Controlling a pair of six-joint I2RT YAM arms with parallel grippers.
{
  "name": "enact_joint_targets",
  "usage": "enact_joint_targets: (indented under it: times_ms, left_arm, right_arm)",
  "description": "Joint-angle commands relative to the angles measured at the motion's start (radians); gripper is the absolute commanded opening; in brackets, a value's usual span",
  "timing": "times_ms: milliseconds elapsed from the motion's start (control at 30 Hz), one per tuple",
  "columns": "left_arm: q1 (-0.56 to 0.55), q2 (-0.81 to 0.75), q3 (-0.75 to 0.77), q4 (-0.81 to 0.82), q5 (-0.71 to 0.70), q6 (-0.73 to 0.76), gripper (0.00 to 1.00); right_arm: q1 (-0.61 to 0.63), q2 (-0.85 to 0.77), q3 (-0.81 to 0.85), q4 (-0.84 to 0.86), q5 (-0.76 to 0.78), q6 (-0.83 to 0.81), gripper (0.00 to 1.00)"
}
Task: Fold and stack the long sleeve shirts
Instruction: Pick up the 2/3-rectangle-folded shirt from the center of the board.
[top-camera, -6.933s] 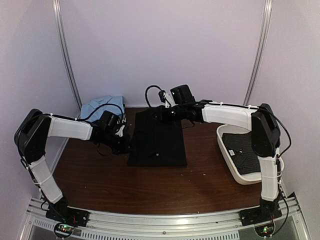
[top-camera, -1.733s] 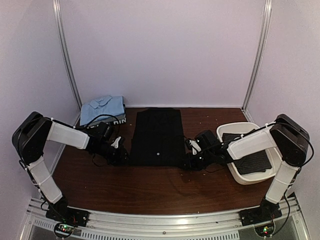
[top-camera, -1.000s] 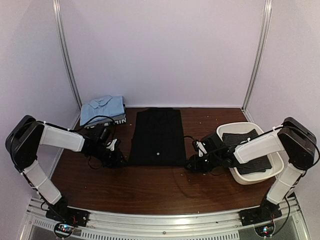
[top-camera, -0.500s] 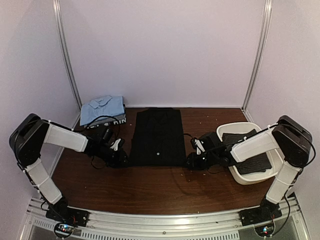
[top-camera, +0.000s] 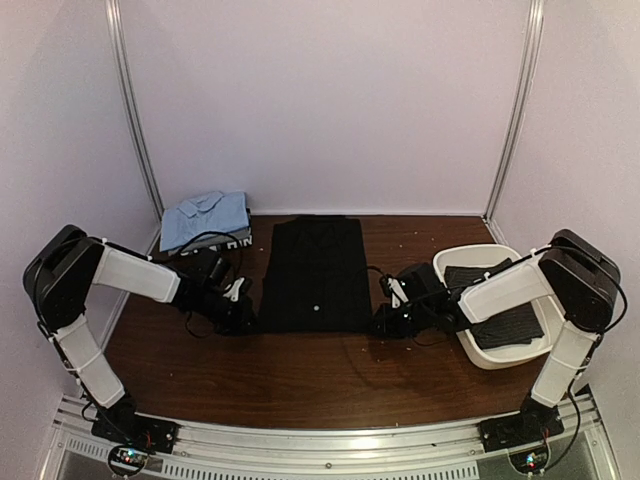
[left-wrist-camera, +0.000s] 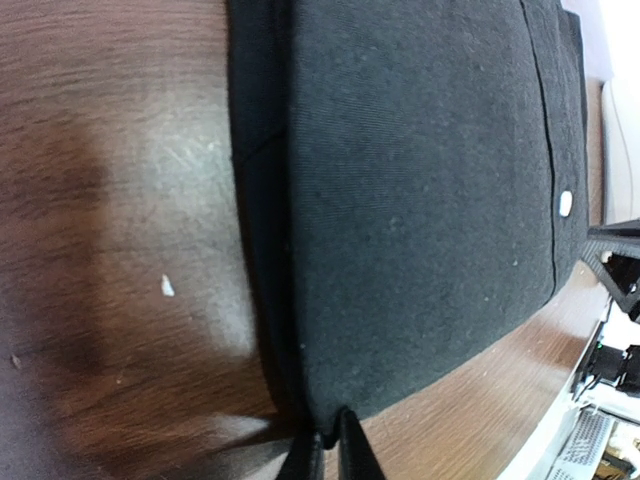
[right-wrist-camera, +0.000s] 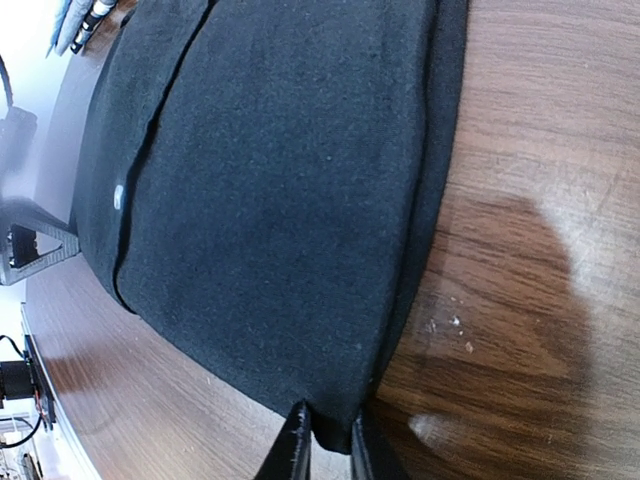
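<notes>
Black shirt (top-camera: 314, 275) lies flat — near corners pinched in both jaws

Robot test booth, plain lilac walls (top-camera: 320, 100), metal corner rails (top-camera: 134, 110), brown wooden table (top-camera: 300, 380)

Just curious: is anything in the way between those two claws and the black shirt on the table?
Nothing visible. The left gripper and right gripper are pinching the near corners of the black shirt.

The left arm (top-camera: 135, 272) and right arm (top-camera: 500, 288) wear white shells between bulky black joints. Thin black cables (top-camera: 200, 238) loop beside them. Base plates (top-camera: 135, 435) along the frame's bottom carry tiny green and red lights.
</notes>
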Motion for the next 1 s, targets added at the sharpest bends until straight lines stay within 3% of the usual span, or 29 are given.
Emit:
enact_joint_targets:
  times_ms: [0, 167, 500, 967]
  left_arm:
    - [-0.018, -0.004, 0.005, -0.006, -0.016, 0.005, 0.00]
    - [-0.031, -0.049, -0.017, -0.023, -0.035, 0.000, 0.00]
    - [-0.079, -0.249, -0.134, -0.068, -0.079, -0.046, 0.00]
    - [-0.250, -0.605, -0.248, -0.189, -0.200, -0.168, 0.00]
  right_arm:
    - [-0.002, -0.015, 0.001, -0.004, -0.002, -0.010, 0.13]
    - [0.001, -0.056, -0.026, -0.002, -0.003, -0.009, 0.00]
    - [0.077, -0.216, -0.123, -0.022, 0.036, 0.021, 0.00]
    - [0.287, -0.525, -0.205, -0.168, 0.189, 0.115, 0.00]
